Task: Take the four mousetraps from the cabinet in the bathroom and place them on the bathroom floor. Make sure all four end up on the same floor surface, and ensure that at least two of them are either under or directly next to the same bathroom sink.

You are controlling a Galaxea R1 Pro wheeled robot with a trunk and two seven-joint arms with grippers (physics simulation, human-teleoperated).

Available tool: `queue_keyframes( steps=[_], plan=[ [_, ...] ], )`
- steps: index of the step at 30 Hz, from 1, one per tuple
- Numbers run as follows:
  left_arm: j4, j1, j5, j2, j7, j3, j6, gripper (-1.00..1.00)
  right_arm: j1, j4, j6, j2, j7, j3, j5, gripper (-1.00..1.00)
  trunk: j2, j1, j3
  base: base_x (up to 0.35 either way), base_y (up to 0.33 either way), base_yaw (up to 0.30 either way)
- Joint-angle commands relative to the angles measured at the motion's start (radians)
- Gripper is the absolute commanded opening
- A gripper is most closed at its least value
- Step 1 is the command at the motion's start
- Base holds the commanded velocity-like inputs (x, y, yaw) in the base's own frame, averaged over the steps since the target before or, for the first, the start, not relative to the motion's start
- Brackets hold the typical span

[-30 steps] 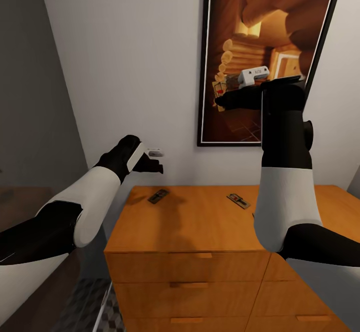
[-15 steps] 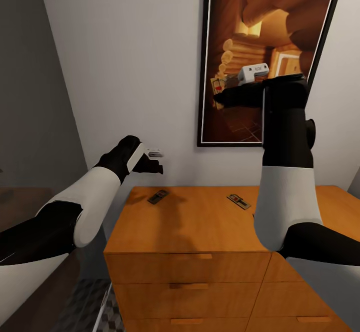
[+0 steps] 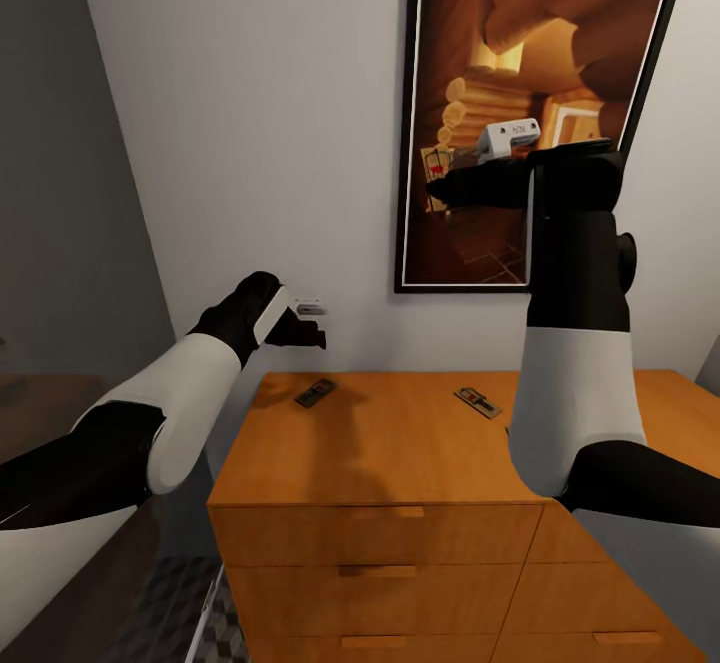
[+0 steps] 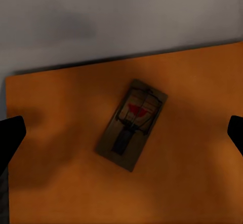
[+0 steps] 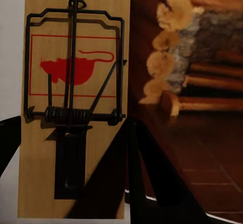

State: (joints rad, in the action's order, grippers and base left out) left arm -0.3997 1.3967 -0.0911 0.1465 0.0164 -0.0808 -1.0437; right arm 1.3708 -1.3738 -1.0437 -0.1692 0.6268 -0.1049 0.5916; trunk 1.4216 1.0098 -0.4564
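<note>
The orange-brown cabinet (image 3: 400,453) stands against the white wall. On its top lie two mousetraps, one at the back left (image 3: 316,392) and one further right (image 3: 477,401). My left gripper (image 3: 310,333) hovers open above the left mousetrap (image 4: 132,124), its fingertips (image 4: 10,138) spread wide either side and not touching it. My right gripper (image 3: 440,183) is raised high in front of the picture, shut on a third mousetrap (image 3: 435,165). The right wrist view shows that trap (image 5: 76,102) upright with its red mouse print and wire bar. A strip of patterned bathroom floor (image 3: 185,603) shows at lower left.
A large framed picture of a log cabin (image 3: 520,93) hangs on the wall behind the right arm. A grey wall (image 3: 60,193) closes the left side. Slot-handled drawers (image 3: 375,570) face me below the cabinet top.
My right arm has lifted the held mousetrap a little higher and slightly to the right. The left arm and both traps on the cabinet have stayed put.
</note>
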Motion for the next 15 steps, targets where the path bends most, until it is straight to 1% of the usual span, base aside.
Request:
queue_keyframes(
  steps=[1, 14, 15],
  plan=[
    [-0.001, 0.001, -0.009, -0.001, 0.002, -0.008, -0.004, 1.0, 0.001, -0.001, -0.003, -0.001, 0.008, -0.002, 0.007, -1.0, 0.001, 0.0, -0.001, 0.0, 0.0, 0.0],
    [-0.001, 0.001, -0.009, -0.001, 0.002, -0.008, -0.004, 1.0, 0.002, -0.017, -0.003, -0.001, 0.008, -0.001, 0.007, -1.0, 0.092, 0.05, -0.042, 0.0, 0.0, 0.0],
    [-0.001, 0.001, -0.009, -0.001, 0.002, -0.008, -0.004, 1.0, 0.002, -0.024, -0.003, -0.001, 0.008, -0.001, 0.006, -1.0, 0.092, 0.05, -0.042, 0.0, 0.0, 0.0]
  ],
)
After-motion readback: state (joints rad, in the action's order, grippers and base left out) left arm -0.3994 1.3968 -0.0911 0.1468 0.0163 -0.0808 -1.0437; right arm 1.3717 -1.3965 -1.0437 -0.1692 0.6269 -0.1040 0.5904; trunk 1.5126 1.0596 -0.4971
